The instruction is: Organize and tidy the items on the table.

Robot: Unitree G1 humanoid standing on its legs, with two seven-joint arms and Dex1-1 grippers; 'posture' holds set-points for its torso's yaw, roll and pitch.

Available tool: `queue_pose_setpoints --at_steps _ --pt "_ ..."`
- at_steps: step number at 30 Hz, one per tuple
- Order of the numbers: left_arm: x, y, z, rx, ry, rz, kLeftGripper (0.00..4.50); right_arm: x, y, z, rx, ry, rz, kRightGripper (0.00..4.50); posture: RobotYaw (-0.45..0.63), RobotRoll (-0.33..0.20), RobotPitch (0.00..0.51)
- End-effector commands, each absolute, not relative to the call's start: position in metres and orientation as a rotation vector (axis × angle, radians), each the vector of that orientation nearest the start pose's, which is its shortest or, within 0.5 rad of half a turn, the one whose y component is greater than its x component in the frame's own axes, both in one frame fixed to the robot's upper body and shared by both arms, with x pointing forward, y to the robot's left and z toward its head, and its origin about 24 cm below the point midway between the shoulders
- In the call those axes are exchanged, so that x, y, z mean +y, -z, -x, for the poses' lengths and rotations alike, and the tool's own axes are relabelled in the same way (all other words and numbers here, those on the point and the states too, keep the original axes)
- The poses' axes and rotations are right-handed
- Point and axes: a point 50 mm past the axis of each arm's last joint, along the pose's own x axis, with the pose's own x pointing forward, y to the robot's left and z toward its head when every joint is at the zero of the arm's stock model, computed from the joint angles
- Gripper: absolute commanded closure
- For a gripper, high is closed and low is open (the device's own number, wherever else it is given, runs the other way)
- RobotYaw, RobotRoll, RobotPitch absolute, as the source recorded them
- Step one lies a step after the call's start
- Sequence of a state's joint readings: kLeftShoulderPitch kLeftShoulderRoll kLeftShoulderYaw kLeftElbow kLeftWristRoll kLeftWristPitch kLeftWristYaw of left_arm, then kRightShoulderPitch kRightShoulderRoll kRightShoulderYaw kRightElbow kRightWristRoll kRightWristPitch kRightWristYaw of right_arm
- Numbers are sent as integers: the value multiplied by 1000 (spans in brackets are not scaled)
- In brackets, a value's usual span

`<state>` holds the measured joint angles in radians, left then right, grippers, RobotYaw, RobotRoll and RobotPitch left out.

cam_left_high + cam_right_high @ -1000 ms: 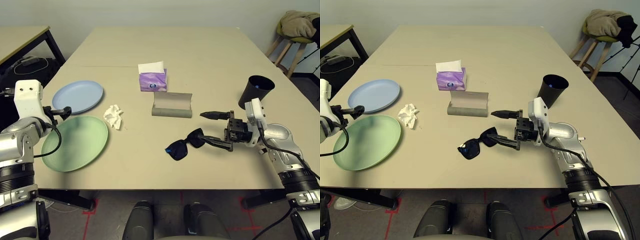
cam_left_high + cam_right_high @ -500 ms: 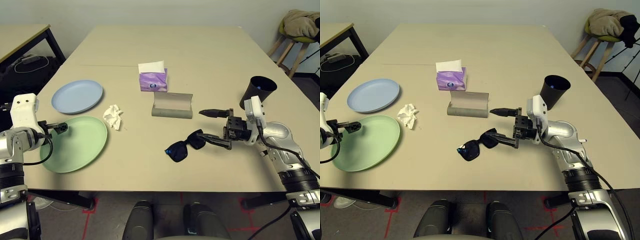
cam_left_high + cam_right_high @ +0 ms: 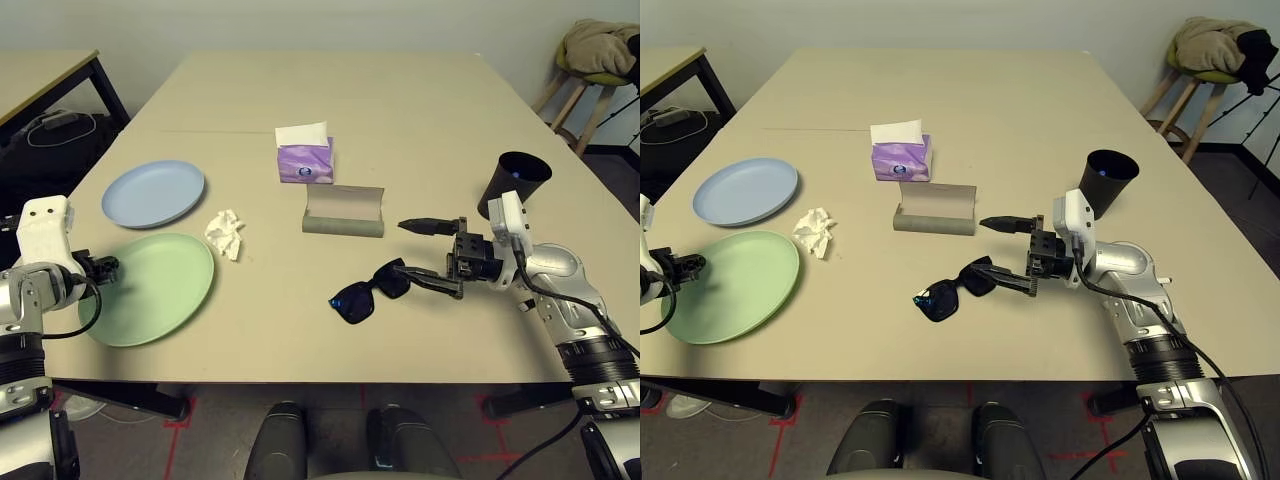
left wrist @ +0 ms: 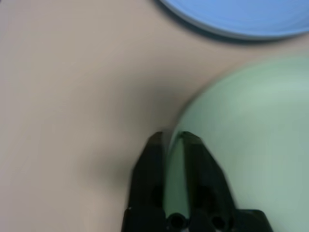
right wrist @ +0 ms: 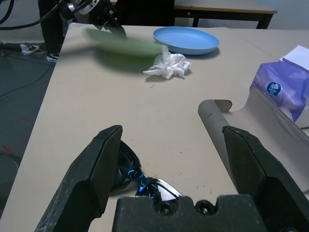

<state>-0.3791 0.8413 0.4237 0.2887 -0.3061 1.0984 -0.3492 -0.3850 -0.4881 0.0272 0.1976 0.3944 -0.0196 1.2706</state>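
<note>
On the near left part of the table (image 3: 420,110) lies the green plate (image 3: 150,288), and the left gripper (image 4: 169,137) has its two black fingers pinched shut on that plate's outer rim at the table's left edge. The plate looks smeared in the right wrist view, so whether that edge is raised off the tabletop is hard to say. Just behind it sits the blue plate (image 3: 154,193), apart from the green one by a narrow strip of bare table. A crumpled white tissue (image 3: 226,232) lies just beside both plates, toward the middle.

Further in, the purple tissue box (image 3: 305,159) stands upright with a white sheet poking from its top, and the grey glasses case (image 3: 344,211) lies open in front of it. Nearer the robot, the black sunglasses (image 3: 368,291) rest on the table with their dark lenses facing the near edge. The right gripper (image 3: 432,254) points toward them from the right, fingers spread wide and holding nothing; one finger reaches toward the case, the other sits close to a temple arm of the sunglasses. A black cup (image 3: 512,184) stands behind the right wrist. Beyond the far right corner, a wooden stool (image 3: 580,95) carries a heap of cloth.
</note>
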Motion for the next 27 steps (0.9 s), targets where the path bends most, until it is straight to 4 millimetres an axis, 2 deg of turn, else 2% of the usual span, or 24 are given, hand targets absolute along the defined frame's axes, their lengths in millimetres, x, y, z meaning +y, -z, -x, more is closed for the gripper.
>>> queue_pose_setpoints --at_steps 1,17,27 --pt "381 -121 -250 737 -300 77 4480 -178 -122 -288 -126 -1296 228 0 229 0 53" --pt "369 -127 -256 720 -182 88 4480 -177 -126 -290 -131 -1288 240 0 224 0 51" --pt "367 -148 -257 668 -150 118 4480 -176 -126 -290 -131 -1289 239 0 228 0 49"
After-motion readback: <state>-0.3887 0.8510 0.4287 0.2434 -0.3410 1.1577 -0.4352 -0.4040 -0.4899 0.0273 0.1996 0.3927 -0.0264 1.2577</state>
